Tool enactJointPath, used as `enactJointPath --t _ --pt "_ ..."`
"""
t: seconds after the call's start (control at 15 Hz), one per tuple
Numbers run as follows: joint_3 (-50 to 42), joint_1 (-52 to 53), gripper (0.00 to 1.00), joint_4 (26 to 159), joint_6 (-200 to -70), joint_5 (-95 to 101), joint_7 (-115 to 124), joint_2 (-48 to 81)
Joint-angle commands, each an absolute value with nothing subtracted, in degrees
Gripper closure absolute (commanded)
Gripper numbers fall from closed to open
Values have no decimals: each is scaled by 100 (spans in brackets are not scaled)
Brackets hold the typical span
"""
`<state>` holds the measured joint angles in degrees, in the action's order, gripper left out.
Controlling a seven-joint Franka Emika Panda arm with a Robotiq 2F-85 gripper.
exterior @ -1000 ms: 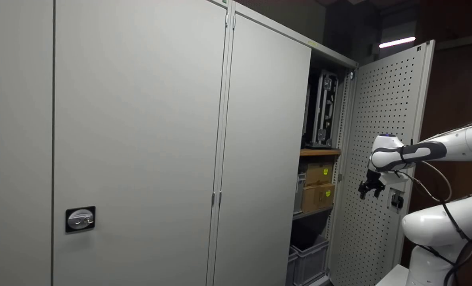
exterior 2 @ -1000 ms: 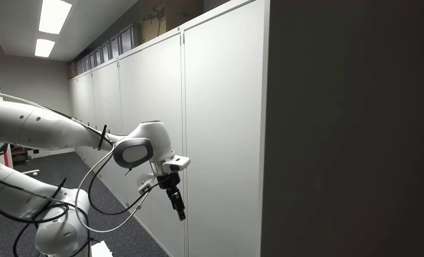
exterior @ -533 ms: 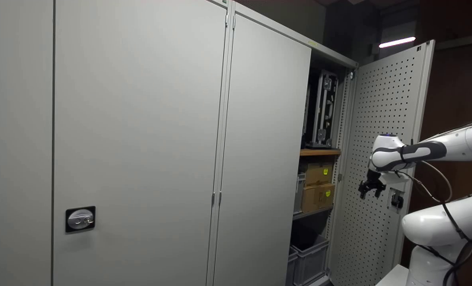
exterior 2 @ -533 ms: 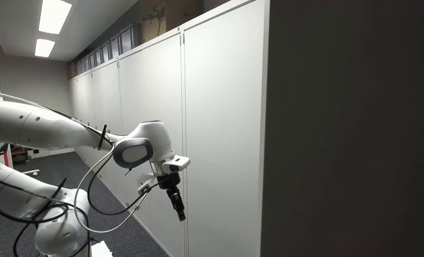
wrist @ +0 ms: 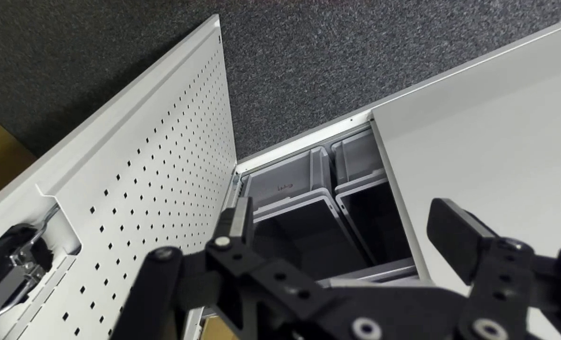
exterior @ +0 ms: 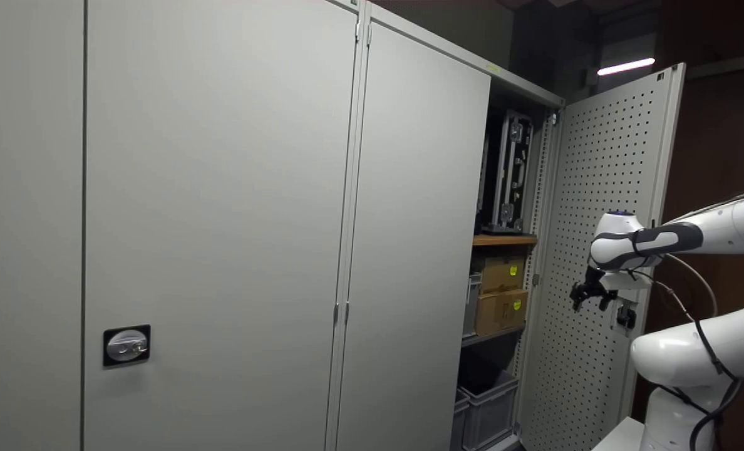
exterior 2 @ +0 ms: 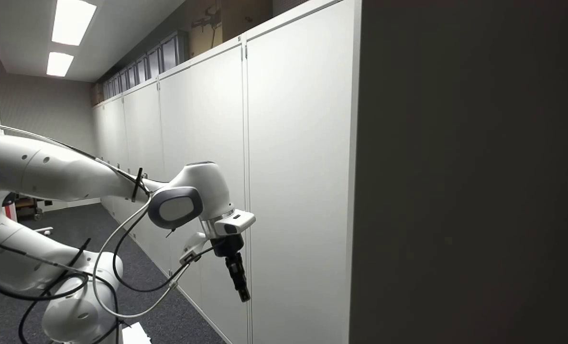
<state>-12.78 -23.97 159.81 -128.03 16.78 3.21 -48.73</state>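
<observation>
I see the gripper (wrist: 342, 215) wide and holding nothing, near the holey door (wrist: 179, 156), which I guess stands open so the bins (wrist: 278, 179) are easy to reach.

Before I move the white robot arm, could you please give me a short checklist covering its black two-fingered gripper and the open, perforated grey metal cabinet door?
1. Grip free: ok; the black two-fingered gripper is open and holds nothing.
2. Open door: ok; the perforated grey metal door is swung outward.
3. Neighbouring door: ok; the smooth grey metal door is shut.
4. Storage: ok; grey plastic bins stand inside the tall grey metal cabinet.
5. Cabling: not ok; a white cable hangs in a loose loop beneath the white robot arm and could perhaps snag.
6. Clearance from the perforated door: cannot tell; an exterior view shows the gripper in front of it, without clear depth.
</observation>
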Motion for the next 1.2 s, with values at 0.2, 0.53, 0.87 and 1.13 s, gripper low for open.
enactJointPath --t 0.2,0.53,0.87,1.13 --pt "-1378 -2888 0 15974 -13509 2006 328 -4718" --pt "-1332 -3231 0 15964 -13708 2186 462 -4605" --pt "-1315 -3648 0 15958 -14188 2362 517 -4491" --pt "-1293 -3942 0 15974 -14701 2396 449 -4391"
